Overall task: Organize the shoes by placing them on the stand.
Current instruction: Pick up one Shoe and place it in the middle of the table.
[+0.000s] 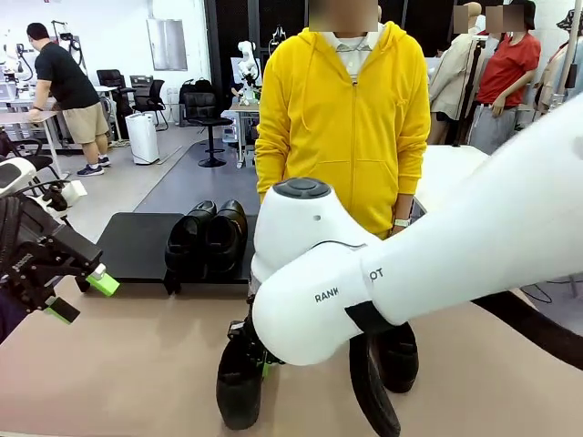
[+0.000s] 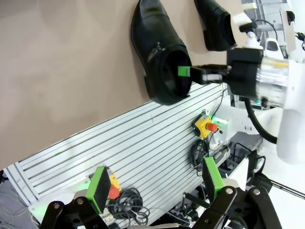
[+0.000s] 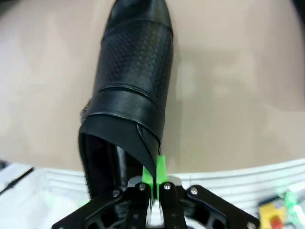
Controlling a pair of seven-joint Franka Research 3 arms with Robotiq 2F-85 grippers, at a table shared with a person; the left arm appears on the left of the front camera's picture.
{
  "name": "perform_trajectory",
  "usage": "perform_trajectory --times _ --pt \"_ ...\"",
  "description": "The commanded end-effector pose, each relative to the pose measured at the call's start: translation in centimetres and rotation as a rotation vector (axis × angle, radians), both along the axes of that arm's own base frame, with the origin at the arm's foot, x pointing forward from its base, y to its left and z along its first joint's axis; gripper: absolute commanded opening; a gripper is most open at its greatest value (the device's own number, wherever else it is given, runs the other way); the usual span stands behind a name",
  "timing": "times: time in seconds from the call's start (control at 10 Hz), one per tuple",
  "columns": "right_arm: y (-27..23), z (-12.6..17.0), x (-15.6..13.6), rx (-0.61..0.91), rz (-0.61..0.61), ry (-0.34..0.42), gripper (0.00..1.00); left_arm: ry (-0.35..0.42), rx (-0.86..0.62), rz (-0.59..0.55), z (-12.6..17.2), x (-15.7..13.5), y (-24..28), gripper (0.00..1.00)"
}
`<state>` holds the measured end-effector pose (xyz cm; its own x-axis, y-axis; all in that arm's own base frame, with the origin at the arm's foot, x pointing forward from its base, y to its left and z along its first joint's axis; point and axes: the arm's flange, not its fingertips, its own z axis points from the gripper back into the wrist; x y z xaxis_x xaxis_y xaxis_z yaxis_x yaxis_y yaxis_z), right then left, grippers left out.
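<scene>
Two black shoes (image 1: 208, 238) stand side by side on the stand (image 1: 135, 244) at the far side. A third shoe (image 3: 133, 81) lies near the table's front edge, toe pointing away. My right gripper (image 3: 155, 177) is shut on the thin edge of its opening; the left wrist view shows this shoe (image 2: 159, 52) and the right gripper (image 2: 185, 72) on its rim. A fourth shoe (image 1: 398, 357) lies to its right, partly hidden by my right arm. My left gripper (image 1: 84, 297) hovers open at the table's left, holding nothing, green pads (image 2: 100, 188) wide apart.
A person in a yellow hoodie (image 1: 344, 118) stands at the far side behind the stand. My bulky right arm (image 1: 383, 273) blocks the middle of the front view. The left half of the stand is bare. A ribbed metal frame (image 2: 119, 148) runs below the table's front edge.
</scene>
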<state>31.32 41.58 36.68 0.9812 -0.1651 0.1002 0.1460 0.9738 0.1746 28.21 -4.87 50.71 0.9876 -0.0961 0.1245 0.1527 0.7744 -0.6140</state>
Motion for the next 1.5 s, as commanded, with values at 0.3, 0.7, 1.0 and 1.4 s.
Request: perform_trajectory --times 0.3,0.7,1.0,1.4 --pt "2.0 -1.3 2.0 -0.026 0.026 -0.065 0.0 0.005 -0.018 -0.001 0.2 -0.1 0.2 1.0" --pt "0.8 -1.3 2.3 -0.013 0.095 -0.1 1.0 0.005 -0.018 -0.001 0.2 -0.1 0.2 1.0" --pt "-2.6 3.1 1.3 0.044 0.111 -0.109 1.0 0.005 -0.018 -0.001 0.2 -0.1 0.2 1.0" --pt "-22.0 14.4 -2.7 -0.022 0.273 0.026 1.0 0.005 -0.018 -0.001 0.2 -0.1 0.2 1.0"
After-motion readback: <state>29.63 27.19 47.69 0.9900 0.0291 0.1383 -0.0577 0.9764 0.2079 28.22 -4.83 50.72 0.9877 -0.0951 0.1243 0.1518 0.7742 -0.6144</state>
